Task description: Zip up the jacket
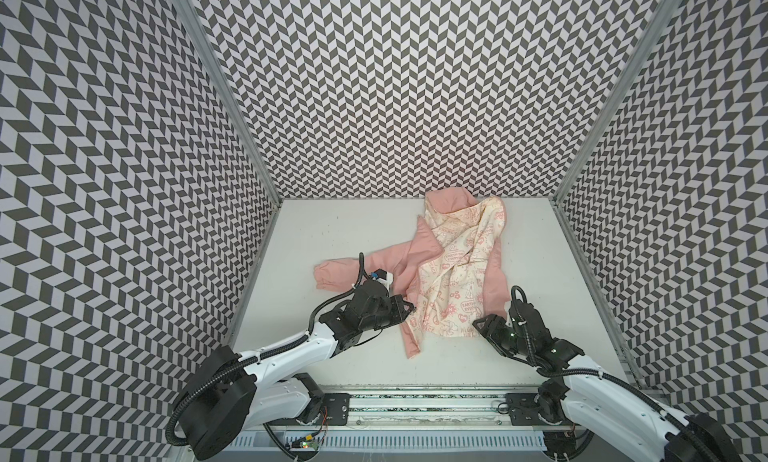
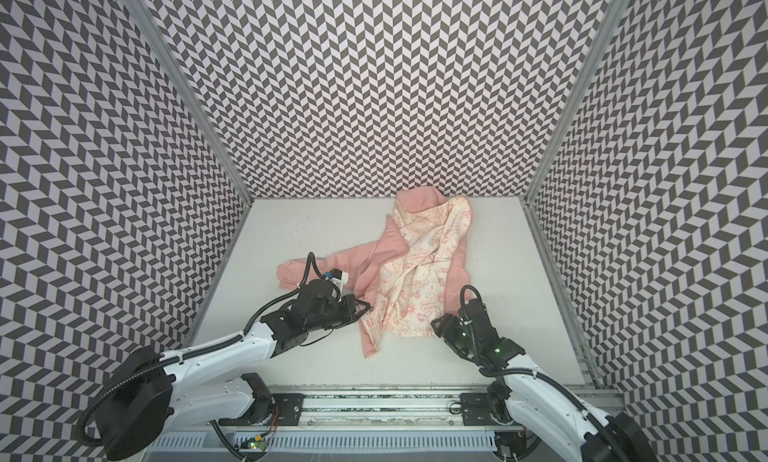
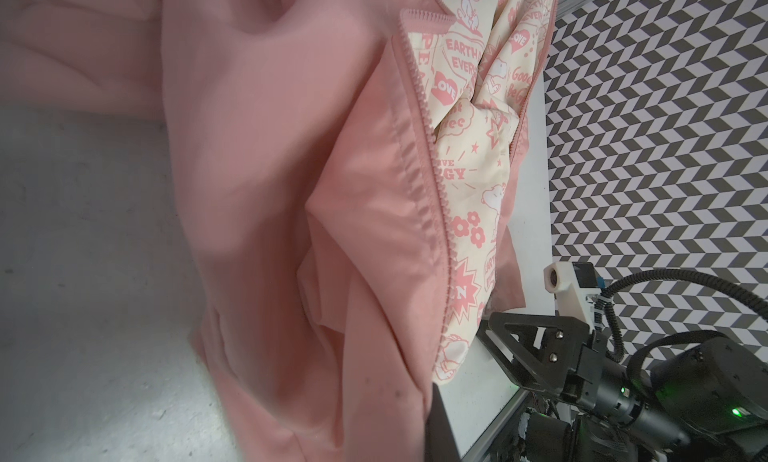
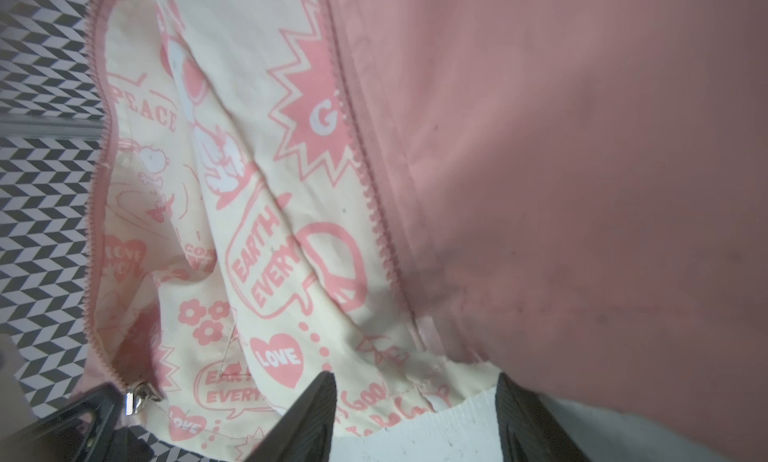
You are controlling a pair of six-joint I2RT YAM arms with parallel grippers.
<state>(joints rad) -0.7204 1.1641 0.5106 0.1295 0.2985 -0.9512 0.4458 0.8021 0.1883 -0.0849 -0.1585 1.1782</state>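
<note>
The salmon-pink jacket (image 1: 457,268) (image 2: 419,268) lies open on the white table, its cream printed lining facing up. One sleeve (image 1: 332,273) stretches out to the left. My left gripper (image 1: 410,310) (image 2: 365,307) is shut on the jacket's near left front edge. In the left wrist view pink cloth (image 3: 270,190) covers the jaws and only one dark finger (image 3: 442,431) shows. The silver zipper slider (image 4: 139,395) sits right by that grip. My right gripper (image 1: 478,323) (image 2: 434,325) (image 4: 415,410) stands open at the lining's bottom hem, with the hem edge between its fingers.
Zigzag-patterned walls enclose the table (image 1: 332,231) on three sides. An aluminium rail (image 1: 415,401) with both arm bases runs along the front edge. The jacket's hood end reaches the back wall (image 1: 449,200). Bare table surface (image 1: 552,252) lies to the right of the jacket.
</note>
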